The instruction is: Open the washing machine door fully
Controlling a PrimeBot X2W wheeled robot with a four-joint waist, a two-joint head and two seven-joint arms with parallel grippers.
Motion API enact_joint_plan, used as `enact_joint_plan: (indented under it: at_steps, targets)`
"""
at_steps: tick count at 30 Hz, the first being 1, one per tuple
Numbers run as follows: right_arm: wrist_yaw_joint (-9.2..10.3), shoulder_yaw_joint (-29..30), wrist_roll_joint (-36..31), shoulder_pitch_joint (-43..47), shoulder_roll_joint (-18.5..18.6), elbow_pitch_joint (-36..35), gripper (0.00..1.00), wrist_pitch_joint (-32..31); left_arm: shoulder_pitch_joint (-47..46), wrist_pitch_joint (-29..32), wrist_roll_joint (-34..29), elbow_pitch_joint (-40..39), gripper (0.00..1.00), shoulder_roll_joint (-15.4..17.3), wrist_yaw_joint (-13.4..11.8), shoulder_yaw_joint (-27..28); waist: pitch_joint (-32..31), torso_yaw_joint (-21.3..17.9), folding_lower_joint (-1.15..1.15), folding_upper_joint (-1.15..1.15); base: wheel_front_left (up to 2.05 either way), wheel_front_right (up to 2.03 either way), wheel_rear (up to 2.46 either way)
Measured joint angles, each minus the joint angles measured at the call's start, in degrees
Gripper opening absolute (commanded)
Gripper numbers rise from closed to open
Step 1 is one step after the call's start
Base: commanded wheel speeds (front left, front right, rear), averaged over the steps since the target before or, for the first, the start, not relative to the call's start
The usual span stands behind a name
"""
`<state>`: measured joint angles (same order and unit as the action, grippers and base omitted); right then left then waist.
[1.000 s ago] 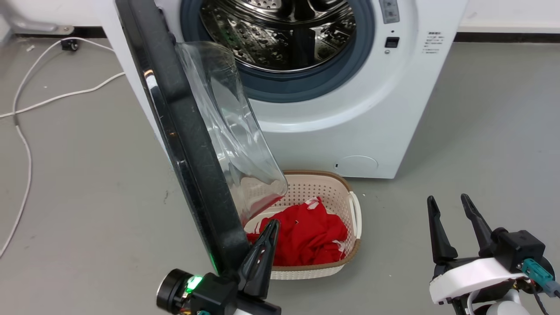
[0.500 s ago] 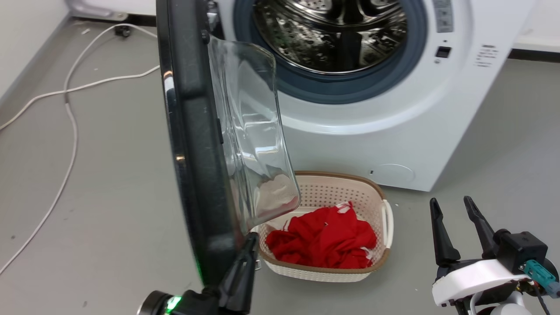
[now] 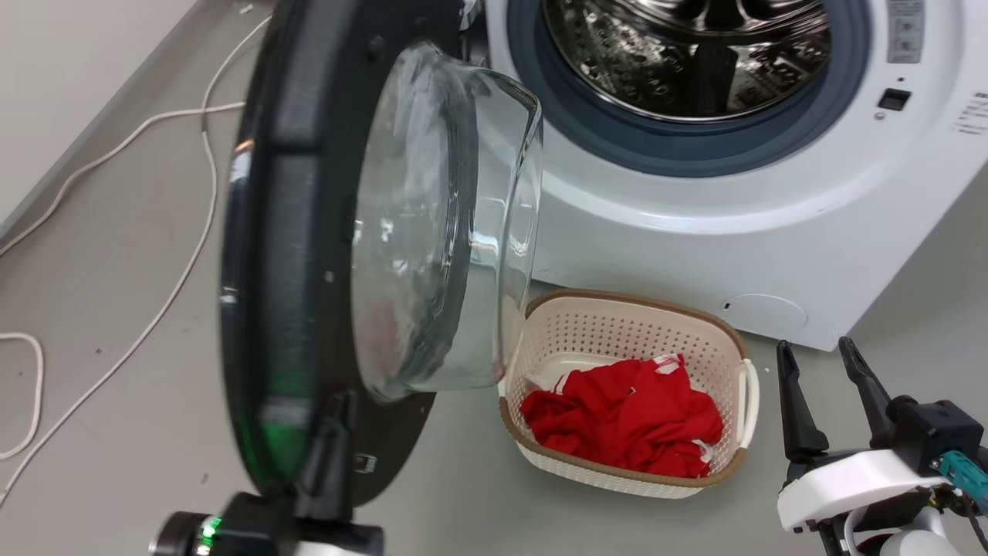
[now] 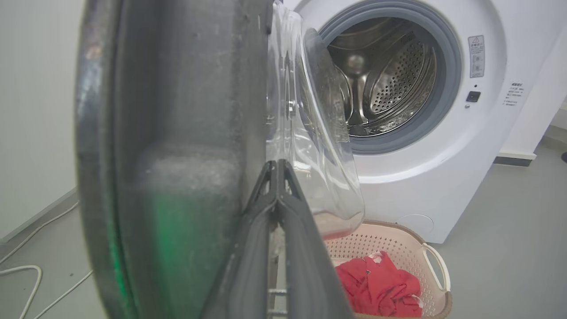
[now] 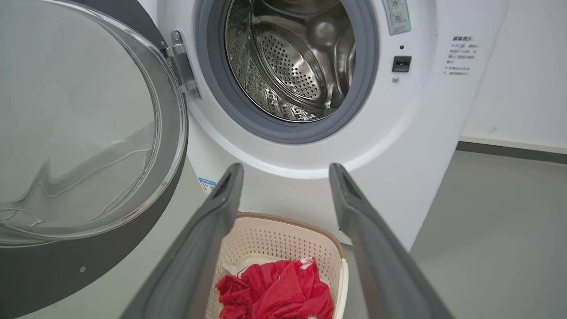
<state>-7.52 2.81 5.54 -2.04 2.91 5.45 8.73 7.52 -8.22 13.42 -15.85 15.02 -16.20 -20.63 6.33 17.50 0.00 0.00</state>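
Basket [image 3: 617,333] before washing machine [image 3: 695,232], right of door [image 3: 285,232].

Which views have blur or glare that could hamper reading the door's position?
Head view: the washing machine door and left gripper are smeared by motion blur, with a green glow on the door's rim; the basket is sharp. Left wrist view: the door is soft and green-tinted. Right wrist view: crisp, with reflections on the door's glass.

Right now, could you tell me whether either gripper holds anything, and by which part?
Nothing seems clamped. The right gripper is open; the left gripper, fingers together, leans on the washing machine door near its lower rim.
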Motion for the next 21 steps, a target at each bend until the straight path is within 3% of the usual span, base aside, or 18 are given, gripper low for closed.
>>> enact_joint_plan:
  at_steps: [8,21]
  targets:
    - [0.0,0.7,-0.5,-0.3,0.0,-0.8,1.0,-1.2,-1.9,-1.0,2.3,1.5,0.0,1.4,-2.5,6.9,1.6,1.1,0.0,0.0,0.0,0.0,0.0]
    - [0.0,1.4,-1.1,-1.4,0.0,-1.7,1.0,-2.3,-8.9,-4.9,8.7,10.6,0.0,4.7,-1.9,18.8,4.2,0.5,0.0,0.0,0.0,0.0,0.0]
